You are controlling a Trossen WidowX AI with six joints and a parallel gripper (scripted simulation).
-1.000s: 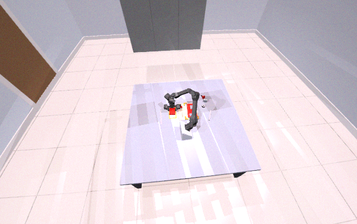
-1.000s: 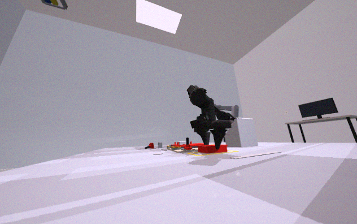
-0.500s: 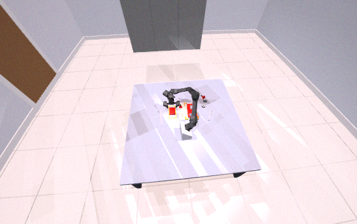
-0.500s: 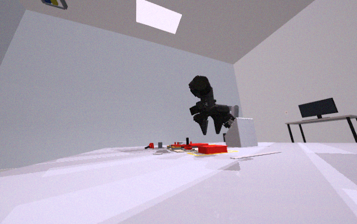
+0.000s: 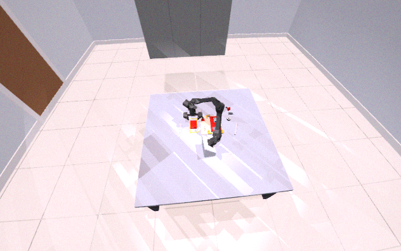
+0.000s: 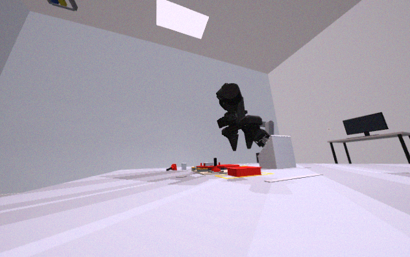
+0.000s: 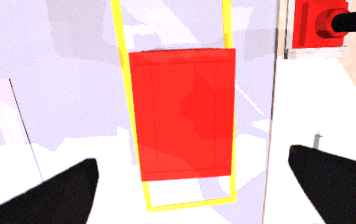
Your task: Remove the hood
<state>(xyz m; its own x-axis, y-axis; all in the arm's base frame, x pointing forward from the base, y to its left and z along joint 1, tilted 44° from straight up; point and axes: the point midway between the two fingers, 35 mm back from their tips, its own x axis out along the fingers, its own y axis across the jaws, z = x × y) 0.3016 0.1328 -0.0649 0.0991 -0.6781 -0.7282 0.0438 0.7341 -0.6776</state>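
The red hood [image 5: 193,123] [image 6: 244,171] [image 7: 182,112] lies flat on the table inside the yellow marked rectangle [image 5: 193,132] [image 6: 224,177] [image 7: 190,204]. Its left edge touches or overlaps the yellow line. My gripper [image 5: 192,115] [image 6: 241,147] [image 7: 195,160] is open and hangs well above the hood, touching nothing. In the wrist view its two dark fingers stand wide apart on either side of the hood. The rest of the red toy car [image 5: 213,122] [image 6: 211,167] [image 7: 315,22] sits on its board just to the right of the marked area.
The arm's white base block [image 5: 209,149] [image 6: 277,152] stands near the car. A thin white strip [image 5: 235,128] [image 6: 293,177] lies on the table. A small red part [image 5: 228,108] [image 6: 173,167] and a small grey block [image 6: 183,165] lie beyond the car.
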